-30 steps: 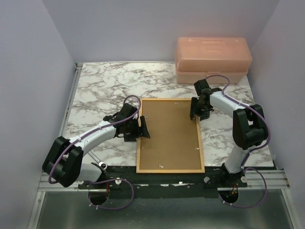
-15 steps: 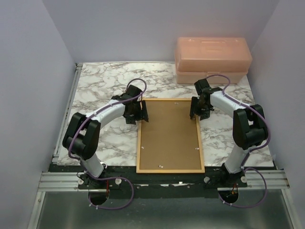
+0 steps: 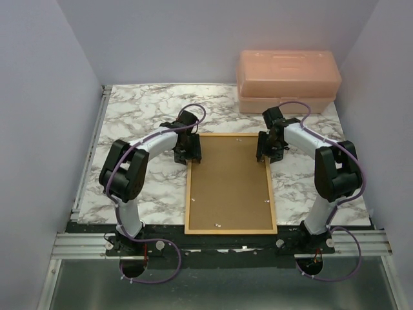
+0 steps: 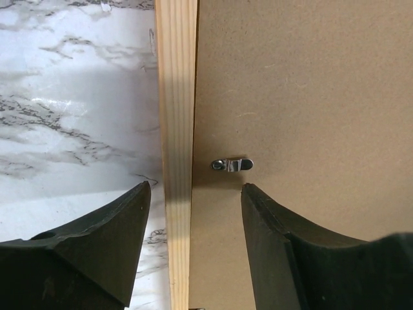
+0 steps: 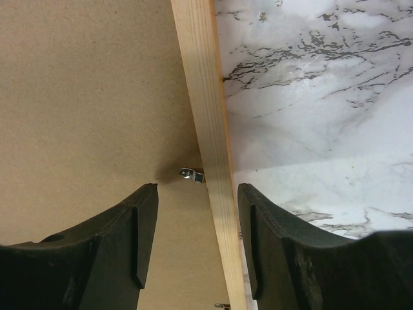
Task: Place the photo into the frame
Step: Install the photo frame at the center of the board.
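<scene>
The frame (image 3: pixel 188 194) lies flat on the marble table with a plain brown backing board (image 3: pixel 229 184) filling it. The photo is hidden. My left gripper (image 3: pixel 191 152) is at the frame's left rail near the far corner. In the left wrist view it (image 4: pixel 195 194) is open and straddles the wooden rail (image 4: pixel 175 97), with a small metal turn clip (image 4: pixel 232 165) just ahead. My right gripper (image 3: pixel 266 150) is at the right rail near the far corner. It (image 5: pixel 197 194) is open too, astride the rail (image 5: pixel 203 84) beside another clip (image 5: pixel 192 174). Neither gripper touches the wood.
A pink translucent plastic box (image 3: pixel 288 81) stands at the back right, just behind the right arm. Purple walls close in the table on three sides. More small clips (image 3: pixel 266 201) sit along the board's edges.
My left arm has swung along the frame's left rail toward the far corner, and its jaws have narrowed. The right arm and the frame have not moved.
</scene>
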Tool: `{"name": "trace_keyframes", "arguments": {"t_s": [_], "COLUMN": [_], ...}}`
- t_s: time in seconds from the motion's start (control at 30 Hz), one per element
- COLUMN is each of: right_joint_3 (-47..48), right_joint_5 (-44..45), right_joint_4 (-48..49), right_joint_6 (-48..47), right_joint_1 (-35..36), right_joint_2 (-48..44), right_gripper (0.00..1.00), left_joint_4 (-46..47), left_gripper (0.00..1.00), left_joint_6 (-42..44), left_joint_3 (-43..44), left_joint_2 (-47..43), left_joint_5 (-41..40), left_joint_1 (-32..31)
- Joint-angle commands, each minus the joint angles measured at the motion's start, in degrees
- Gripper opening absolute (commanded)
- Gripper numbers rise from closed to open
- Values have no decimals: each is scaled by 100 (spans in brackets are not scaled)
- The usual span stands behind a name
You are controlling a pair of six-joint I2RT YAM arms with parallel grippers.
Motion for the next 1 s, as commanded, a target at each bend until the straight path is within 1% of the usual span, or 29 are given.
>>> {"name": "trace_keyframes", "arguments": {"t_s": [0.0, 0.2, 0.23, 0.3, 0.33, 0.4, 0.43, 0.57, 0.7, 0.73, 0.83, 0.9, 0.97], "right_joint_3": [183, 183, 179, 170, 166, 157, 156, 174, 196, 200, 207, 205, 201], "right_joint_5": [-72, -103, -114, -136, -149, -168, -186, -200, -200, -200, -200, -200, -200], "right_joint_4": [-138, -123, -123, -115, -114, -103, -102, -104, -123, -119, -130, -136, -129], "right_joint_6": [-66, -68, -76, -81, -85, -91, -94, -101, -107, -105, -105, -110, -103], "right_joint_1": [32, 32, 30, 32, 32, 27, 31, 32, 36, 32, 31, 32, 32], "right_joint_2": [120, 149, 159, 185, 198, 211, 220, 238, 225, 221, 186, 168, 159], "right_gripper": [59, 59, 59, 59, 59, 59, 59, 59, 59, 59, 59, 59, 59], "left_joint_4": [-148, -333, -330, -303, -302, -294, -294, -188, -35, -7, 9, 0, -4], "left_gripper": [58, 52, 50, 36, 26, 16, 11, 0, 0, 2, 33, 44, 47], "left_joint_6": [106, 21, 10, 0, 9, 9, 9, -2, 26, 35, 70, 101, 114], "left_joint_3": [342, 681, 702, 733, 748, 741, 728, 552, 390, 352, 275, 256, 261], "left_joint_2": [237, 568, 607, 666, 694, 738, 751, 694, 499, 402, 139, -20, -105], "left_joint_5": [-221, -371, -384, -364, -343, -341, -355, -322, -185, -151, -115, -70, -45], "left_joint_1": [2, 2, 5, 2, 9, 3, 4, 11, 12, 14, 11, 19, 20]}}
